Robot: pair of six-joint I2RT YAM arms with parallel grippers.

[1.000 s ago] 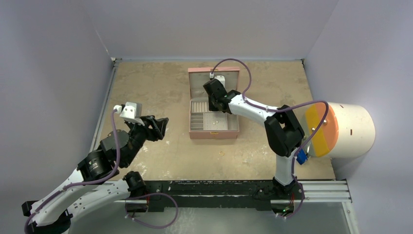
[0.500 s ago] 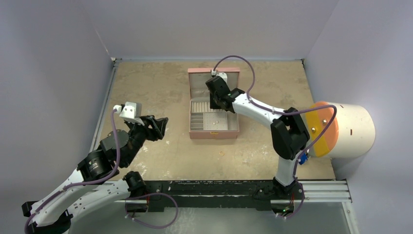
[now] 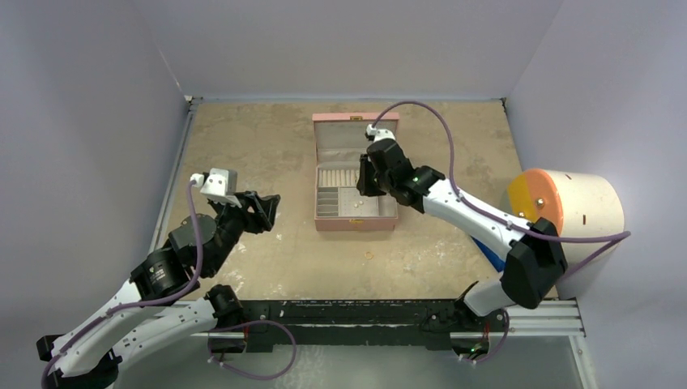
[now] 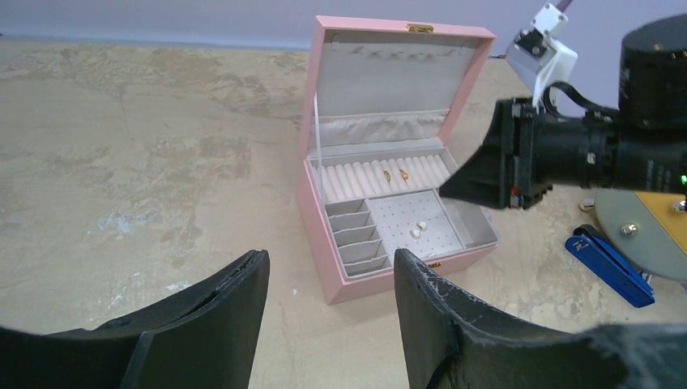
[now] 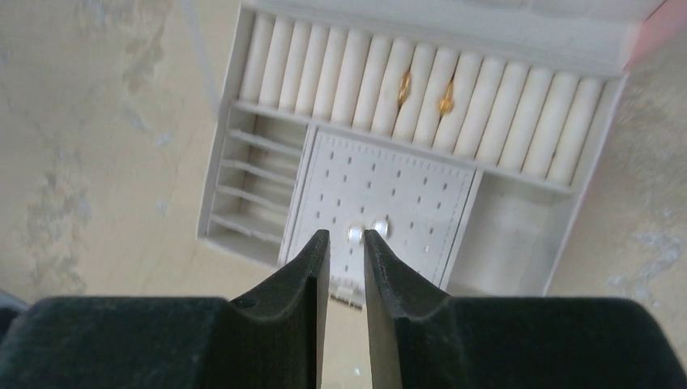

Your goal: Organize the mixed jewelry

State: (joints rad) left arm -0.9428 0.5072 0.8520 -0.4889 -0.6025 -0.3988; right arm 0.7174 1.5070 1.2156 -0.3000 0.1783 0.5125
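Note:
The open pink box [image 3: 355, 220] stands mid-table. Two gold rings [image 5: 403, 87] sit in its ring rolls, and two pale studs [image 5: 381, 228] rest on its perforated pad. They also show in the left wrist view, the rings [image 4: 386, 174] and the studs [image 4: 417, 231]. One small gold ring [image 3: 369, 255] lies on the table in front of the box. My right gripper [image 3: 363, 182] hovers over the box, its jaws [image 5: 346, 233] a narrow gap apart with nothing between them. My left gripper [image 3: 263, 212] is partly open and empty [image 4: 330, 263], left of the box. No silver hoop is visible.
A white cylinder with an orange face [image 3: 579, 215] lies at the right table edge. A blue tool [image 4: 612, 267] lies on the table beside it. The box lid [image 4: 397, 73] stands upright at the back. Grey walls enclose the table.
My right arm has swung its elbow far to the right, and its gripper has shifted slightly right over the box. The left arm has not moved.

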